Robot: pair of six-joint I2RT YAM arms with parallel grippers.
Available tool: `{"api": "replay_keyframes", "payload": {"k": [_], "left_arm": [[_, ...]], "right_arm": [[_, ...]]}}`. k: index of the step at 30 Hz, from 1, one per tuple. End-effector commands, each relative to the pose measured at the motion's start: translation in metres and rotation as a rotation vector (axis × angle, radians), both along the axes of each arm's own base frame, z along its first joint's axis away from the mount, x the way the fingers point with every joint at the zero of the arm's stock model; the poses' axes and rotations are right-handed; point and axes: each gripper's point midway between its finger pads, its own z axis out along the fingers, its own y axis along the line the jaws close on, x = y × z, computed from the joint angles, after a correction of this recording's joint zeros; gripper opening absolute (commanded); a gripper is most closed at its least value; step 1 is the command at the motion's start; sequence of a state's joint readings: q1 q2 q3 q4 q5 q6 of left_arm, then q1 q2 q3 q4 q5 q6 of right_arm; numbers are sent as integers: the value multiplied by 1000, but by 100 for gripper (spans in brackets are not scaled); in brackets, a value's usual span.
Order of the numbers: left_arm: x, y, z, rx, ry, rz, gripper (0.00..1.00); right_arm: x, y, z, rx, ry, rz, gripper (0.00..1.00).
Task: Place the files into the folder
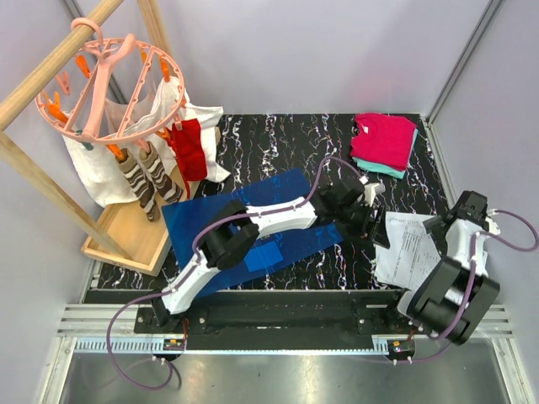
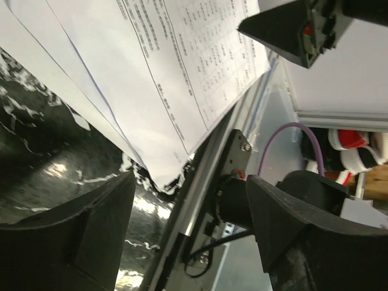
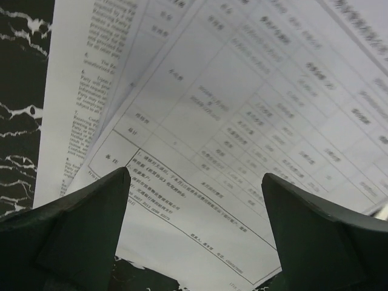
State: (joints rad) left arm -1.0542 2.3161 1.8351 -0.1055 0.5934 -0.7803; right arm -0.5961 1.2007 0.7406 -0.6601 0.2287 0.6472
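The files (image 1: 407, 248), white sheets printed with text and tables, lie fanned on the black marbled table at the right. The blue folder (image 1: 261, 220) lies flat at centre left, partly under the left arm. My left gripper (image 1: 376, 227) is at the files' left edge. It is open, and in the left wrist view (image 2: 191, 200) nothing is between its fingers; the files (image 2: 163, 79) show just beyond them. My right gripper (image 1: 438, 225) hangs over the files' right side. It is open (image 3: 195, 176), with the printed sheets (image 3: 242, 121) below its fingers.
Folded pink and teal clothes (image 1: 385, 143) lie at the back right. A wooden drying stand (image 1: 126, 236) with a pink peg hanger (image 1: 109, 84), socks and cloths fills the left. A metal rail (image 1: 278, 316) runs along the near edge.
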Motion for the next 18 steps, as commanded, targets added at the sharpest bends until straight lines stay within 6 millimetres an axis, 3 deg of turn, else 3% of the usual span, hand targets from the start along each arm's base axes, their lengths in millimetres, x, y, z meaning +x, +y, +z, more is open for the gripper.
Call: {"api": "replay_keyframes", "payload": {"k": [1,4,9,18], "left_arm": [[23,-13,23,-24,-149,21,77],[29,-10,15,6,-178,32,75],[44,8,19,60,-301,45,74],[97,43,15,116,-408,85,74]], "right_arm": [[46,1,-3,37,-101,212,100],[50,9,-20,96,-103,229,100],[60,25,-40,180,-116,252,95],[95,104,-62,316,-63,507,97]]}}
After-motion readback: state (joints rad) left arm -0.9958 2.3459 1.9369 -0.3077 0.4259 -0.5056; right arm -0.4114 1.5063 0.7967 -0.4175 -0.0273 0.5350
